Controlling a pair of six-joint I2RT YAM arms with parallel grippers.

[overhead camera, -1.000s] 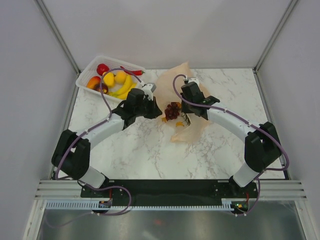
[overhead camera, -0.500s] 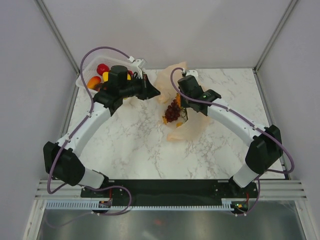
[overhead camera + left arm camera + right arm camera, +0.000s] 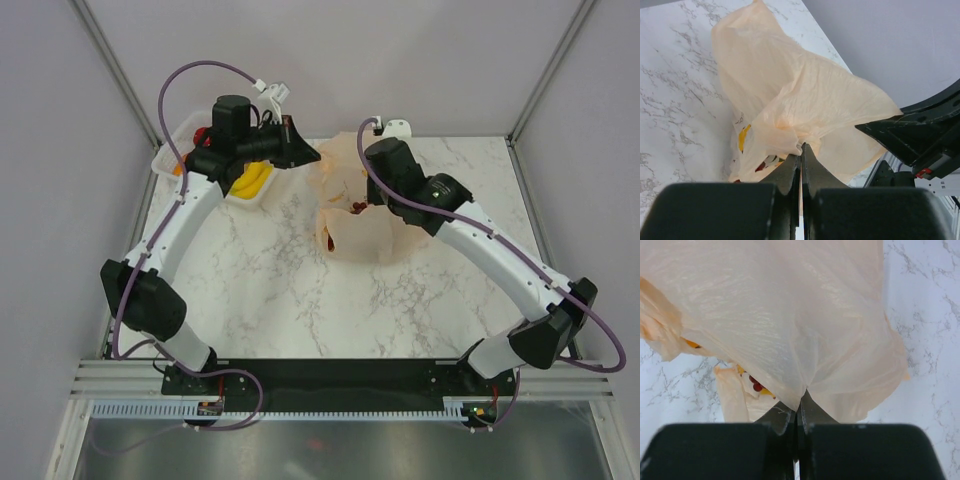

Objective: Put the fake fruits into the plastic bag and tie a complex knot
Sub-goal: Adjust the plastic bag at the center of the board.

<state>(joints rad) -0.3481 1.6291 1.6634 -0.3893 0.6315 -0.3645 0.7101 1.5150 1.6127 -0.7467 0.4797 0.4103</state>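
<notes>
The peach plastic bag (image 3: 352,225) hangs stretched between my two grippers at the back middle of the table. My left gripper (image 3: 312,156) is shut on the bag's left rim, and film bunches at its tips (image 3: 801,146). My right gripper (image 3: 366,198) is shut on the opposite rim (image 3: 800,396), with the bag (image 3: 790,315) draped in front of it. Dark red grapes (image 3: 356,207) show through the bag's mouth and again as small red balls (image 3: 756,385). Yellow bananas (image 3: 254,181) and a red apple (image 3: 203,133) lie in the white basket (image 3: 164,158), mostly behind my left arm.
The white lattice basket sits at the back left corner beside the grey wall. The right arm's black wrist (image 3: 920,130) is close to the bag on its far side. Marble table (image 3: 300,300) stretches toward the arm bases.
Both arms rose, with the left swinging back toward the basket. The bag lifted off the table and spread, and the grapes now sit mostly hidden inside it.
</notes>
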